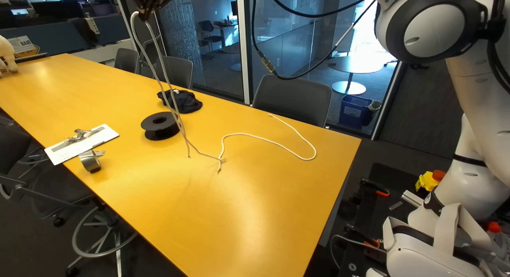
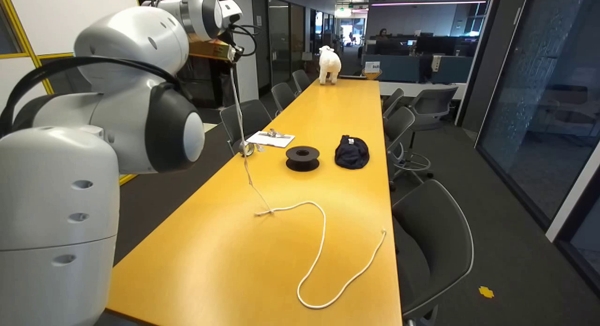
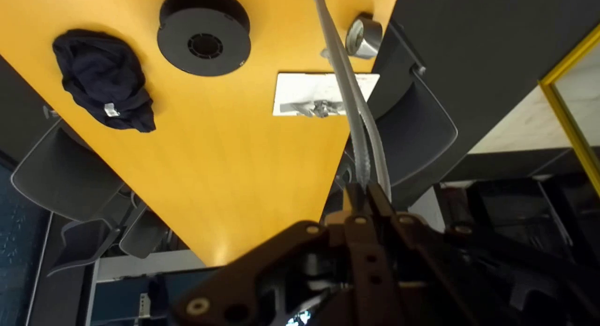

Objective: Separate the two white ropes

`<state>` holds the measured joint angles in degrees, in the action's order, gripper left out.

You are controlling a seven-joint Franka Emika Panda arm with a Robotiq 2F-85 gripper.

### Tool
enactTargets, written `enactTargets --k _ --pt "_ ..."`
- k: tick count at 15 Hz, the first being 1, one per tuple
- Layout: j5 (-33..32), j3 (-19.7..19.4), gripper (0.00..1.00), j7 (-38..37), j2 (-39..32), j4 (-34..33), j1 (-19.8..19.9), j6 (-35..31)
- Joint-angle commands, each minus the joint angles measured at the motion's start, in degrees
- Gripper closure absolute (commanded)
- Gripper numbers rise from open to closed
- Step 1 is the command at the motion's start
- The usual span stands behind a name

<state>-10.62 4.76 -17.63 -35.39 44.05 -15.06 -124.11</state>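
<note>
In an exterior view, the gripper (image 1: 145,16), upper left, pinches the hanging rope (image 1: 181,126), which slants down-right; in an exterior view, its tail seemingly touches the resting rope (image 2: 324,232), lower centre; wrist view, the hanging rope running up-frame.

On the yellow table (image 2: 337,110) you have one black spool (image 2: 303,163), between a dark cloth (image 2: 351,154) and a silver tape roll (image 3: 370,38). Just beside this roll lies a flat white board (image 2: 269,140); near the far end stands a toy sheep (image 2: 330,64).
</note>
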Motion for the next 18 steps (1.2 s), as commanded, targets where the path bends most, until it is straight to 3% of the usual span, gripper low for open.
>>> enactTargets --k 1,5,9,18 --pt "-0.86 -0.81 0.99 -4.77 -2.44 -6.23 -1.64 -4.36" --pt "-2.01 -1.88 0.99 -6.95 -3.17 -7.79 -2.19 -7.23" --pt "-0.94 -2.35 0.99 -4.51 -4.94 -7.58 -0.76 -6.77" --pt "1.36 1.27 0.99 10.95 -6.73 -1.14 3.41 -0.72"
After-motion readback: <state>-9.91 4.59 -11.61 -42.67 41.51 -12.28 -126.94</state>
